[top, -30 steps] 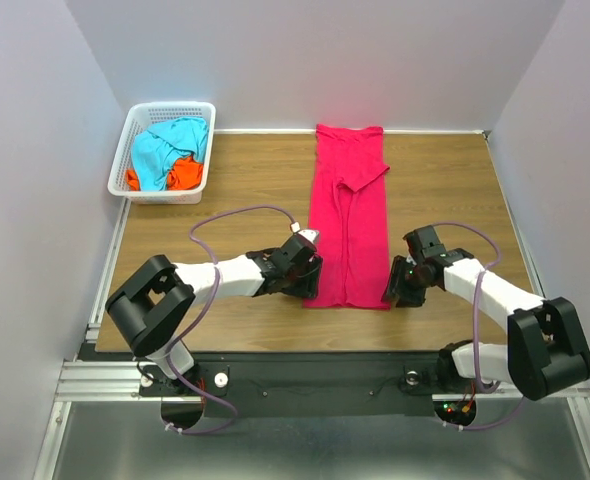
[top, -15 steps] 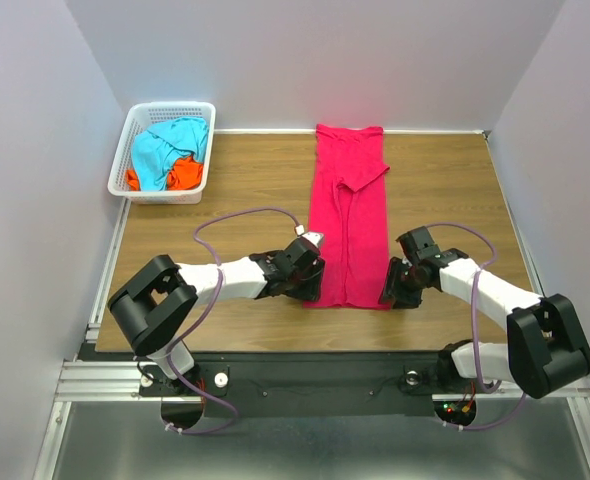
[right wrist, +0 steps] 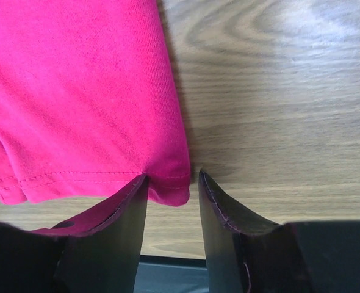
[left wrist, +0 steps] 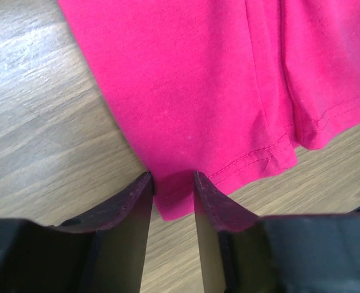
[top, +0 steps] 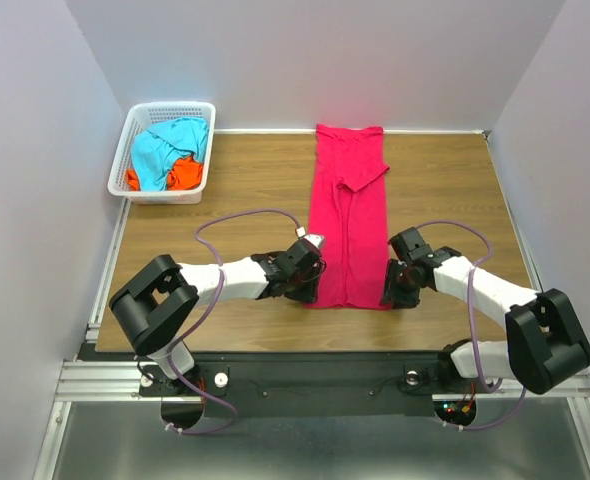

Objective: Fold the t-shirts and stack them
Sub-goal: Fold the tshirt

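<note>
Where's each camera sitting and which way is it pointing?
Top external: above and behind, looking down on the table; left arm and right arm show.
Left wrist: on the left claw, facing the crimson-pink shirt's near left corner; two fingers show.
Right wrist: on the right claw, facing its near right corner; two fingers show.
Shared: that shirt.

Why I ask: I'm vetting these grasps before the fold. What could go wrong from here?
The right gripper, open, straddles only a corner tip of the shirt; closing there may catch too little, and the cloth could slip out. The left gripper, also open, sits at the other near corner's edge; uneven bites might skew the fold. The folded-in sleeve could fall open when lifted.
</note>
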Controlling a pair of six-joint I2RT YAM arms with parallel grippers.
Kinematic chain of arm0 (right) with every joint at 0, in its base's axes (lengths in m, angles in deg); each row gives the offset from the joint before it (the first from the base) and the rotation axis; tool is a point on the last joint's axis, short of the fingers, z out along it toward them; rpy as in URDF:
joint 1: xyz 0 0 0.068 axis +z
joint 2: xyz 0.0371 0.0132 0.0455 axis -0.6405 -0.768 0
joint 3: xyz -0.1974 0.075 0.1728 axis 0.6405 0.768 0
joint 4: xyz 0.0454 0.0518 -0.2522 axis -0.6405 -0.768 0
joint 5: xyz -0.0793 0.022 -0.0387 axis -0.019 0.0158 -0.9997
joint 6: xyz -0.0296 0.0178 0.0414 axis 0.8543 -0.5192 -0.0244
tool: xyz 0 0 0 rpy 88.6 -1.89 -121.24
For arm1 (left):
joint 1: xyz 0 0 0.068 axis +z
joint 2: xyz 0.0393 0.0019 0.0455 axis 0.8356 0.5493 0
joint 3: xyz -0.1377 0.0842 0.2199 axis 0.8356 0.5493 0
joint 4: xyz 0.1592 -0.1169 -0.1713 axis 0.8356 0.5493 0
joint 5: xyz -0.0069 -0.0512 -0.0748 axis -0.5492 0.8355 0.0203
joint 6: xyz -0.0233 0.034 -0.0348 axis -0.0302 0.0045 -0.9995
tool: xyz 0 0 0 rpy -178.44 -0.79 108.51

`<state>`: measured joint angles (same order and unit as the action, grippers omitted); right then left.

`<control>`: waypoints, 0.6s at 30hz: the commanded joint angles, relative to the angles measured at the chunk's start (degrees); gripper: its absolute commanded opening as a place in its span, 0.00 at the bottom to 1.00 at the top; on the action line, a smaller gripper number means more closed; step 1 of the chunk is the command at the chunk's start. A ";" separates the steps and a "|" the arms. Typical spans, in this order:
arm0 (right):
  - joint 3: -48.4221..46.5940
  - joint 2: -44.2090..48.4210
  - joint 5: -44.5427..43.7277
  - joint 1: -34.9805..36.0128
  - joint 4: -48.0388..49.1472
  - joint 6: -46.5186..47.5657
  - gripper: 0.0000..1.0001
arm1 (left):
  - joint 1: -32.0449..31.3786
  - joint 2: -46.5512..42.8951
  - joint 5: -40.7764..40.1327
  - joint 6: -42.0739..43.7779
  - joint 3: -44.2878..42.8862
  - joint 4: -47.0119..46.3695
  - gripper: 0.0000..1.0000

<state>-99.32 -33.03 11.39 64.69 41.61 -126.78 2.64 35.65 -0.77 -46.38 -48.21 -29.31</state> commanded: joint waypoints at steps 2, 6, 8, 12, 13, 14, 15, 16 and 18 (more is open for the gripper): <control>-0.80 -1.15 -2.32 1.15 -4.18 -0.59 0.41 | -1.24 2.93 -0.01 0.72 1.08 11.46 0.33; -0.89 -1.15 -2.50 1.33 -4.71 -0.24 0.25 | -1.42 3.73 -3.08 1.69 0.72 13.13 0.08; -1.15 -0.36 -2.50 1.33 -6.02 -0.06 0.12 | -1.42 3.47 -3.43 2.13 0.11 13.92 0.00; -2.38 1.66 -3.98 1.33 -9.53 0.81 0.02 | -1.42 0.75 -2.74 2.74 0.28 15.94 0.00; -2.64 1.84 -3.73 1.42 -10.33 0.99 0.01 | -1.33 0.22 -2.30 2.83 0.54 16.03 0.00; -2.64 2.19 -3.47 1.33 -11.03 1.08 0.01 | -1.42 -0.40 -1.68 2.75 1.24 16.30 0.00; -2.47 2.89 -3.12 1.33 -12.17 1.43 0.01 | -1.33 -1.62 -0.81 2.74 1.69 16.30 0.00; -2.21 3.42 -3.20 1.33 -12.70 1.52 0.01 | -1.42 -2.33 1.12 2.57 2.04 16.21 0.00; -1.33 4.30 0.14 1.33 -14.02 1.52 0.01 | -1.42 -4.18 3.41 2.39 3.18 16.30 0.00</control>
<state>-99.93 -31.20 10.10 65.43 33.81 -126.32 1.57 34.30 -0.73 -45.27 -48.51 -21.92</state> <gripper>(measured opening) 0.040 0.019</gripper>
